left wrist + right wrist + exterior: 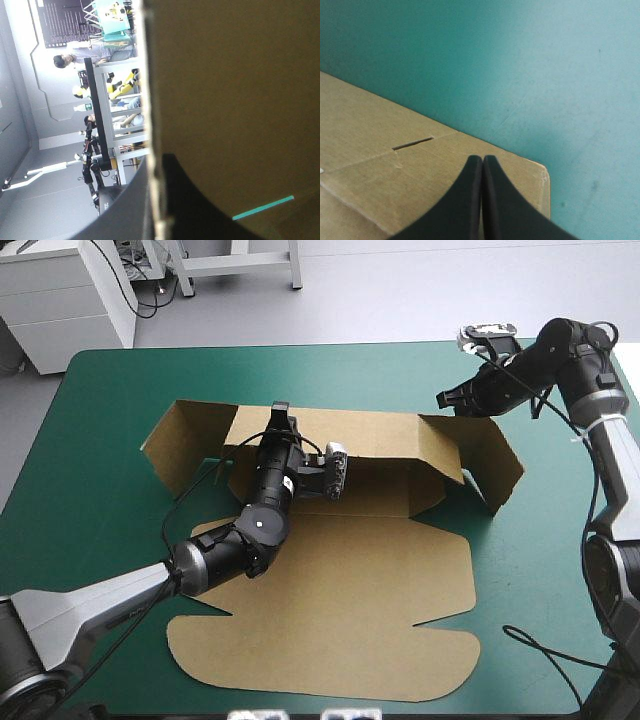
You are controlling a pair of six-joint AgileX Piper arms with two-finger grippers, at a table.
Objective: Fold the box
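Much of the teal-green cover [100, 440] lies bare around the box [330, 610], a wide cut sheet of brown board. Its near half lies flat toward the front edge of the table, and its far half is partly raised. A long far wall [370, 440] stands up across the middle of the table, with a left flap [180, 440] and a right flap [490, 465] angled up at its two ends.

The left arm [110, 600] reaches in over the flat sheet to the far wall. There the left gripper [280, 415] sits on the wall's top edge, toward its left end. In its own wrist view the box [235, 100] fills the space ahead, and the board's pale cut edge runs straight down into the left gripper [159, 222]. The two black fingers [200, 220] are clamped on it — one on each face of the sheet.

The right arm [610, 440] comes in from the far right corner of the table. The right gripper [443, 398] hangs just above the spot where the far wall meets the right flap, apparently clear of the board. Seen from its wrist, the right gripper [482, 162] has its fingers pressed together in one pointed arch with nothing between them. Below it is a corner of the box [380, 165] — bare cover [545, 75] lies beyond that corner. A short slot [413, 143] is cut in the board beside the fingertips.
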